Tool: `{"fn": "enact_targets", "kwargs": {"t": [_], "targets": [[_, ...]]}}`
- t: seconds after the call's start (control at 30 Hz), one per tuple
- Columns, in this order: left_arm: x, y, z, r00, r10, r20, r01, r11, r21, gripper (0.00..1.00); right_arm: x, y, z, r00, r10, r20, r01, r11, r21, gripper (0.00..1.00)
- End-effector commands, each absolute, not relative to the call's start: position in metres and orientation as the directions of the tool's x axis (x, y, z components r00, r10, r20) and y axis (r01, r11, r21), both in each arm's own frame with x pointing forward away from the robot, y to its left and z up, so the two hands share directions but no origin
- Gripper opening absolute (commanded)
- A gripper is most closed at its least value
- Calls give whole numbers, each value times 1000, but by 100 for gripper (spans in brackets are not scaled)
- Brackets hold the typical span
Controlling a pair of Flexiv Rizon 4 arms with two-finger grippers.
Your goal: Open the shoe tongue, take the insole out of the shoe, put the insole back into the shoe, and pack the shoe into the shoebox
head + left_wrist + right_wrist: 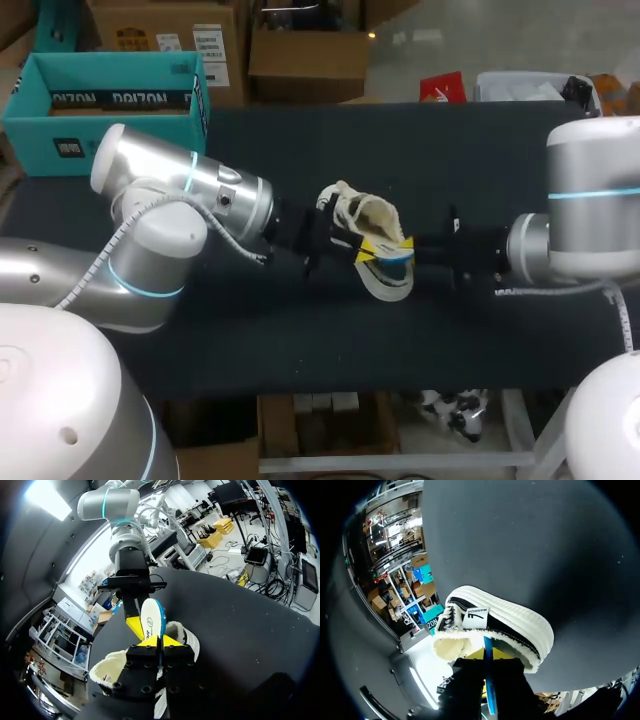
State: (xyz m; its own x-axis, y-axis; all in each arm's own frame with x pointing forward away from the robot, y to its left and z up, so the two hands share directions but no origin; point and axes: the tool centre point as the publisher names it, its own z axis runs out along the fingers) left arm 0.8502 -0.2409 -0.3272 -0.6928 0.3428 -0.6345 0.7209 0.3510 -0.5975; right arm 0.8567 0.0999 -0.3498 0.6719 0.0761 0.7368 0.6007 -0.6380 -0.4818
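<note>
A white shoe (pixel 362 213) with a cream fleece lining lies mid-table. Its white, blue-edged insole (pixel 392 274) stands on edge at the shoe's opening. My left gripper (pixel 352 246) comes from the left and is shut on the insole (pixel 151 617), whose edge is pinched between the yellow tips of this gripper (pixel 160 641). From the opposite side my right gripper (pixel 408 250) is also shut on the insole; in its own view the blue edge (pixel 490 690) runs between the tips of that gripper (pixel 488 653), just above the shoe (pixel 510 620). The teal shoebox (pixel 105 105) stands open at the far left.
The black tabletop (pixel 480 150) stretches bare to the right and in front of the shoe. My left arm's large joints (pixel 150 230) cover the near left of the table. The table's front edge (pixel 400 388) lies well below the shoe.
</note>
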Motion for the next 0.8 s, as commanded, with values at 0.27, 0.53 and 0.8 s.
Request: {"fn": "enact_targets", "kwargs": {"t": [0.27, 0.53, 0.8], "targets": [[868, -237, -344, -739, 322, -592, 673, 384, -632, 0, 877, 106, -362, 689, 103, 717, 598, -640, -483, 0], [866, -238, -344, -743, 323, -586, 669, 381, -639, 4, 881, 106, -362, 694, 109, 711, 595, -643, -482, 0], [855, -248, -338, -711, 344, -614, 703, 350, -619, 35, 880, 103, -363, 698, 98, 709, 585, -649, -486, 0]]}}
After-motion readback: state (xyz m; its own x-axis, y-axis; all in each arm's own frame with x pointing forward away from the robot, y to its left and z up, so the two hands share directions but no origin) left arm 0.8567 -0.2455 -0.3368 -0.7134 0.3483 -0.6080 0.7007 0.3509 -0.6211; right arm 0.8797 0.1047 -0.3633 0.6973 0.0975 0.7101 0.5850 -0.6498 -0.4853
